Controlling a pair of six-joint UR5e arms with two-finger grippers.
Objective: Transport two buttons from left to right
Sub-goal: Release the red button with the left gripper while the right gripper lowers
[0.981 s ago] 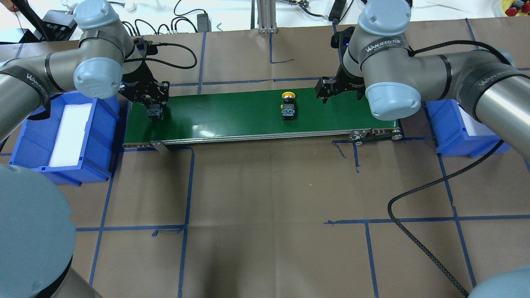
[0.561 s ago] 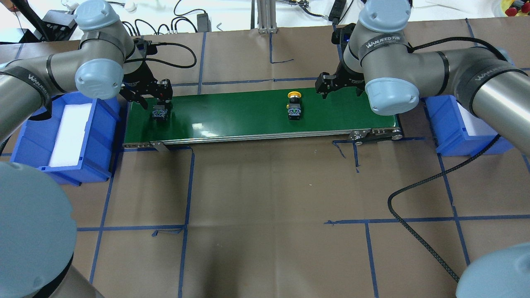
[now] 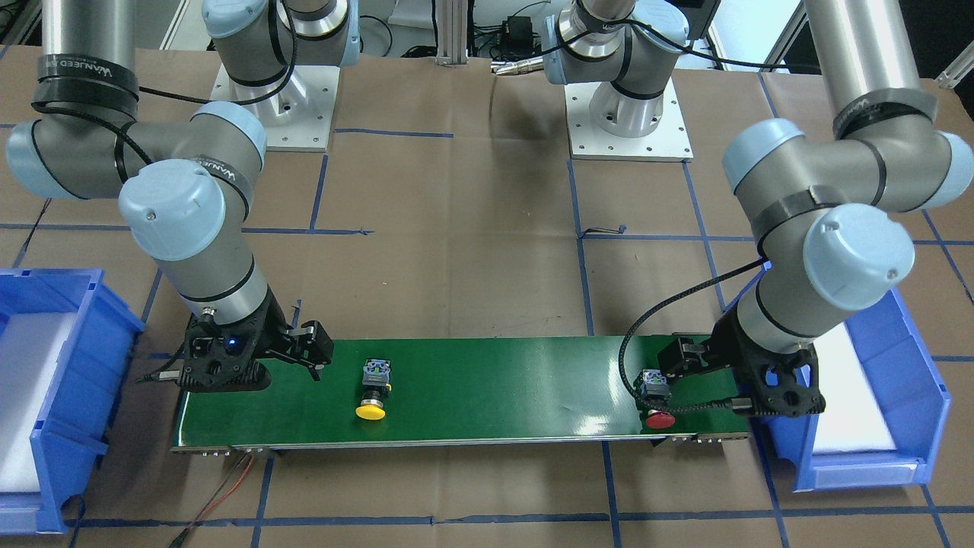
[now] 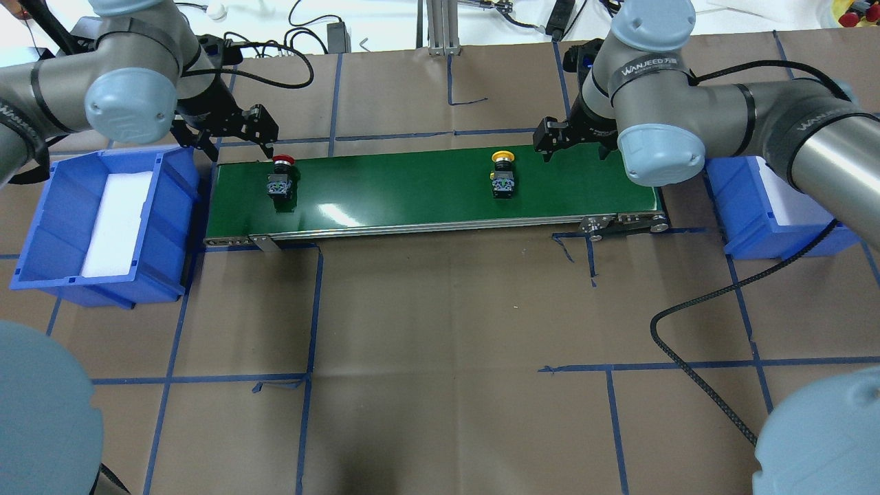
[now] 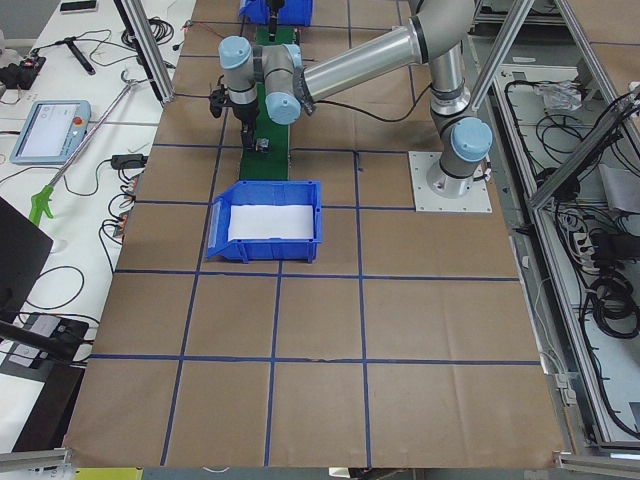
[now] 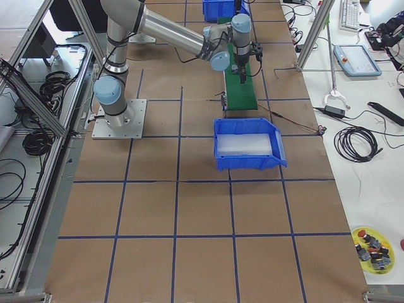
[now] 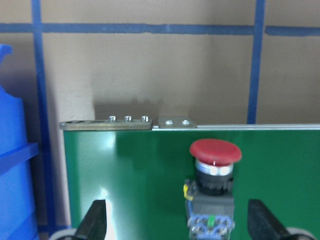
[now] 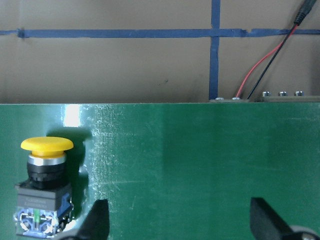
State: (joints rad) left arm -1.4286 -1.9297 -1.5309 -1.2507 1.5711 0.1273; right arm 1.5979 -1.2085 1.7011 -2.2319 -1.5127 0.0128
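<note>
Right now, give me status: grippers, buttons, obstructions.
Left gripper open, empty, by red button. Right gripper open, empty, near yellow button. Both buttons lying on green belt, red at its left end. No obstruction seen between them.

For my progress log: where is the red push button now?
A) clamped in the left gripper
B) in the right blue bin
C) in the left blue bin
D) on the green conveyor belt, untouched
D: the red push button rests on the green conveyor belt, and the open left gripper stands clear of it.
</note>
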